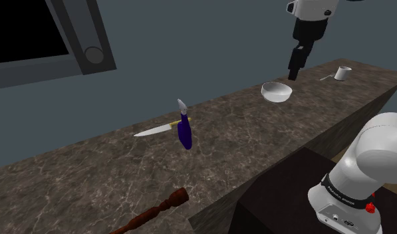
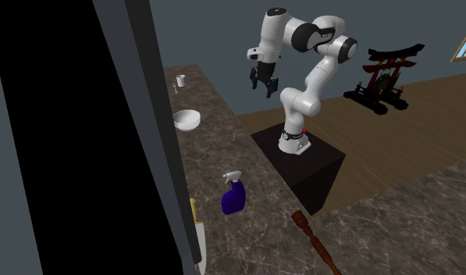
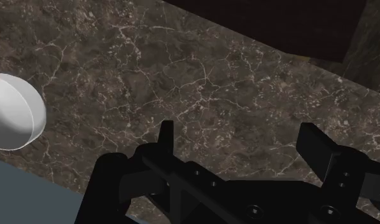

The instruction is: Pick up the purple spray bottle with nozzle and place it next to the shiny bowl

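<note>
1. Looks like the very start to me: the reach for the purple spray bottle [image 1: 184, 133] isn't done yet. The hand [image 1: 293, 72] hangs in the air with its fingers spread apart, gripping nothing, roughly 1 o'clock of the shiny bowl [image 1: 276, 92] in the shoulder view.
2. The bottle stands on the surface [image 1: 290, 136], well apart from the hand, about 8 o'clock of the bowl, just beside a knife [image 1: 155, 130].
3. Next move, I'd guess: swing over, drop down, then close on the body from the side.
4. Bottle's upright, long axis vertical, white nozzle on top. In the second exterior view the spout points around 9 o'clock.
</note>
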`<state>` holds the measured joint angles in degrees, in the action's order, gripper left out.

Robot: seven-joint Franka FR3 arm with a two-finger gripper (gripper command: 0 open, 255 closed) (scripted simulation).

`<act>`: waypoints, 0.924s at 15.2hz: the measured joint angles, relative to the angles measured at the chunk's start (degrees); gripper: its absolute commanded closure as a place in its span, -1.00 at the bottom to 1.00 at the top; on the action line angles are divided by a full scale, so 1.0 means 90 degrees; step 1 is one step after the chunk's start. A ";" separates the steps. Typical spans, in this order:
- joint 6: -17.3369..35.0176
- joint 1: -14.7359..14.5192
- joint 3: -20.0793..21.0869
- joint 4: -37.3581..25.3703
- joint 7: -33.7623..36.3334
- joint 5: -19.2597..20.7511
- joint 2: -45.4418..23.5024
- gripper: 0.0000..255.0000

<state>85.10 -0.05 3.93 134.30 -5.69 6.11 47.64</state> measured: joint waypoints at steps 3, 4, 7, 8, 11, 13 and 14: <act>0.0117 -0.0020 0.0125 -0.0074 0.0159 -0.0094 -0.0219 -1.00; 0.0281 -0.0026 0.0185 -0.0024 0.0253 -0.0138 -0.0360 -1.00; 0.0573 -0.0051 0.0448 -0.0254 0.0599 -0.0296 -0.0943 -1.00; 0.0698 -0.0056 0.0524 -0.0291 0.0707 -0.0336 -0.1125 -1.00; 0.0986 -0.0085 0.0827 -0.0566 0.1112 -0.0465 -0.1750 -1.00; 0.1128 -0.0092 0.1007 -0.0838 0.1362 -0.0509 -0.2200 -1.00; 0.1239 -0.0095 0.1101 -0.0943 0.1499 -0.0519 -0.2439 -1.00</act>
<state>96.25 -0.91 13.84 125.82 7.80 1.43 25.69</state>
